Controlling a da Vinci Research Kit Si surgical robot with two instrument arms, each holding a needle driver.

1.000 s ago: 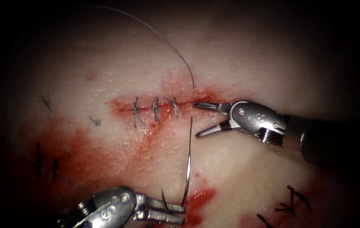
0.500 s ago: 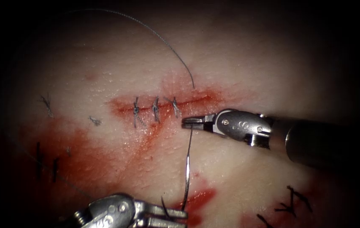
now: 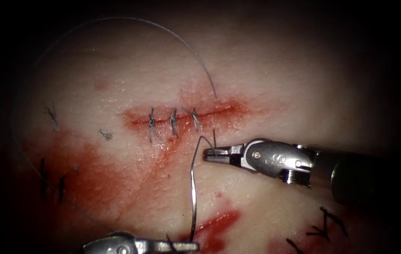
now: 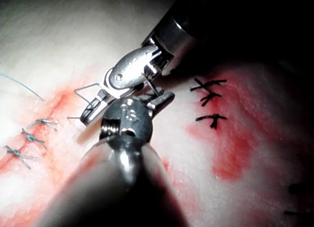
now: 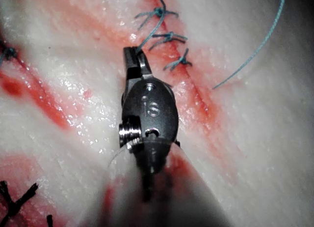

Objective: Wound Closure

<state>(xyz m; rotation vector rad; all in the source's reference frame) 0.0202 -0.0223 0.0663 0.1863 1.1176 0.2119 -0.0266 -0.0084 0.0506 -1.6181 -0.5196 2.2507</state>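
Pale tissue [image 3: 303, 70] under your tools: three stitches [image 3: 174, 121] tied along cut [image 3: 224, 110], right end unclosed. Your right tool [image 3: 208, 154] clenches thread [image 3: 193, 188] just below cut. Your left tool [image 3: 193, 245] clamps needle low. Needle visible.
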